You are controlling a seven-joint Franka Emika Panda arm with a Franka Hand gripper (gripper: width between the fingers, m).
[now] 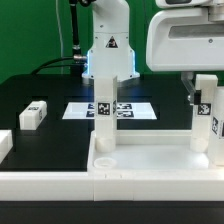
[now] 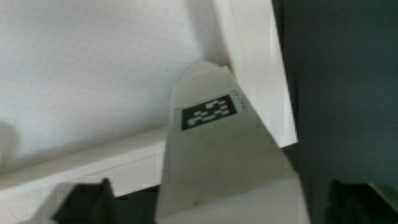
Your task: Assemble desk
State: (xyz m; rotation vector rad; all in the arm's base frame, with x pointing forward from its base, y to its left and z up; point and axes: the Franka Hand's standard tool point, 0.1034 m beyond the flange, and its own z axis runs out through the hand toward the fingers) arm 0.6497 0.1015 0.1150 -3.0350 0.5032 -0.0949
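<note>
1. Three legs stand upright on the desk top [image 1: 150,158]; a fourth lies loose on the table [image 1: 40,95].
2. Desk top: white tray with a raised rim, in the foreground of the exterior view, sitting on the black table.
3. Tagged leg [image 1: 207,125]: upright at the tray corner on the exterior view's right, directly under the gripper [image 1: 205,95].
4. Gripper: released, nothing clamped. In the wrist view the tagged leg [image 2: 222,150] sits between the dark fingers [image 2: 86,205] with a visible gap on each side. The jaws straddle it without touching.
5. Wrist view: the leg's square tag faces the camera. The desk top's [image 2: 89,70] pale floor and rim lie behind the leg.
6. Second upright leg [image 1: 103,118]: at the tray's other visible corner, near the centre of the exterior view, foot in a round socket. It carries tags on its face and is well apart from the gripper.
7. Loose leg [image 1: 33,115]: lying flat on the table toward the exterior view's left, well apart from the tray.
8. Marker board [image 1: 78,110]: flat on the table behind the second upright leg, partly hidden by it.
9. White piece [image 1: 4,145] at the exterior view's left edge is cut off; can't tell what it is.
10. Arm base [image 1: 108,50]: back centre of the table.
11. Can't tell whether any upright leg is fully seated.
</note>
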